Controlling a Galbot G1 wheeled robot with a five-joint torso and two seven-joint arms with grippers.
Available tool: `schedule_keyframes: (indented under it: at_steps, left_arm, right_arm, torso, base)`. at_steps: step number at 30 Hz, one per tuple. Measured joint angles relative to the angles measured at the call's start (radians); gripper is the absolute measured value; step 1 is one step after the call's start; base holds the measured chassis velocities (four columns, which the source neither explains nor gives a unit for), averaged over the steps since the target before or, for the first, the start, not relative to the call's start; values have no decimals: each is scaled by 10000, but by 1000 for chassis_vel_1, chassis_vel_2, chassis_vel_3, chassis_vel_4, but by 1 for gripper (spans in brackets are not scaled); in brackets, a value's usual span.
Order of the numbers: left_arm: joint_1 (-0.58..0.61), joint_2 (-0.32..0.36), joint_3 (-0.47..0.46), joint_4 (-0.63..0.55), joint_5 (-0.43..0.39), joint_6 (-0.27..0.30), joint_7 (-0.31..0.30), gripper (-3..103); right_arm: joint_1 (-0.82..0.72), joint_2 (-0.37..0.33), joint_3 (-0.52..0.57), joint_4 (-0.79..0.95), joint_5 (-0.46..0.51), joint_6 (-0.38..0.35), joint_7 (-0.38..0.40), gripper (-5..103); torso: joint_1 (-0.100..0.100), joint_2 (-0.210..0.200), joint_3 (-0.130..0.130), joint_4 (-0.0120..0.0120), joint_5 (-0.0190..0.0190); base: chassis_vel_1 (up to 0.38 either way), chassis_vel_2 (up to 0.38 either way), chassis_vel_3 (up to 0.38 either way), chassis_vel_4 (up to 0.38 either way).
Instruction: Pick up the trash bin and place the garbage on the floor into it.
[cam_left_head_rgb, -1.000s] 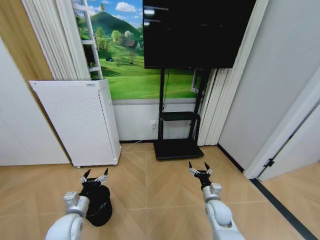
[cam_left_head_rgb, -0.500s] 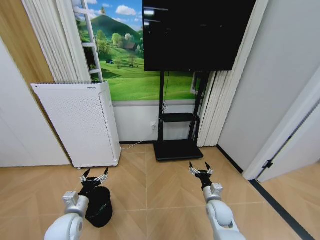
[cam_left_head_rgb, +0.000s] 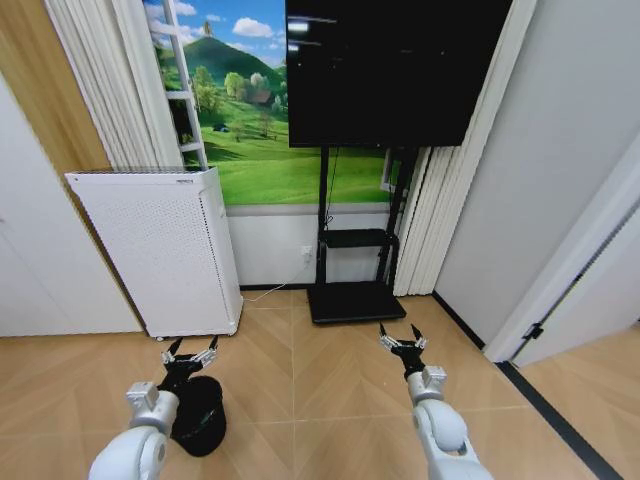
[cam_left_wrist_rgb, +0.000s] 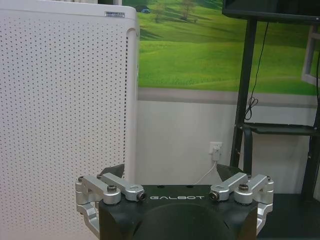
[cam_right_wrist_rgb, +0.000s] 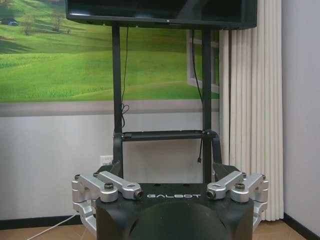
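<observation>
My left gripper (cam_left_head_rgb: 190, 352) is held out level, well above the floor (cam_left_head_rgb: 300, 400), fingers spread wide, right above the trash bin (cam_left_head_rgb: 200, 420), which stands on the parquet just in front of the tall white perforated appliance (cam_left_head_rgb: 160, 250) (I cannot tell whether a fingertip touches its rim). From my left wrist, that appliance (cam_left_wrist_rgb: 65, 120) looms close, with a wall socket (cam_left_wrist_rgb: 215, 149) beyond it and my left gripper (cam_left_wrist_rgb: 175, 187) open at the base of the picture. My right gripper (cam_left_head_rgb: 402, 341) is out ahead on the other side, also spread wide and holding nothing, pointing at the black TV stand (cam_left_head_rgb: 355, 290) under the big dark screen (cam_left_head_rgb: 385, 65). From the right wrist, the stand (cam_right_wrist_rgb: 165, 135) sits dead ahead, white curtain (cam_right_wrist_rgb: 250, 110) beside it, right gripper (cam_right_wrist_rgb: 169, 185) agape.
</observation>
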Motion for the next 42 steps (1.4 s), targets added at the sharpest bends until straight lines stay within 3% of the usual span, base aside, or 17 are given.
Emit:
schedule_keyframes:
  at_steps: [22, 28, 42]
  left_arm:
    - [6, 22, 61, -1, -66, -41, 57, 100]
    - [87, -17, 199, -6, -95, -173, -290, 100]
    - [137, -13, 161, -39, -93, -229, -436, 100]
  right_arm:
    - [-12, -7, 30, 42, 42, -26, -24, 100]
    - [-43, -2, 31, 64, 78, -102, -96, 100]
    - [-279, -11, 24, 189, 67, -289, -125, 100]
  torso:
    - [413, 970, 557, 0, 0]
    - [471, 1087, 611, 1, 0]
    - [463, 1054, 588, 1, 0]
  base:
    - [0, 0, 0, 0]
    - [0, 0, 0, 0]
    - [0, 0, 0, 0]
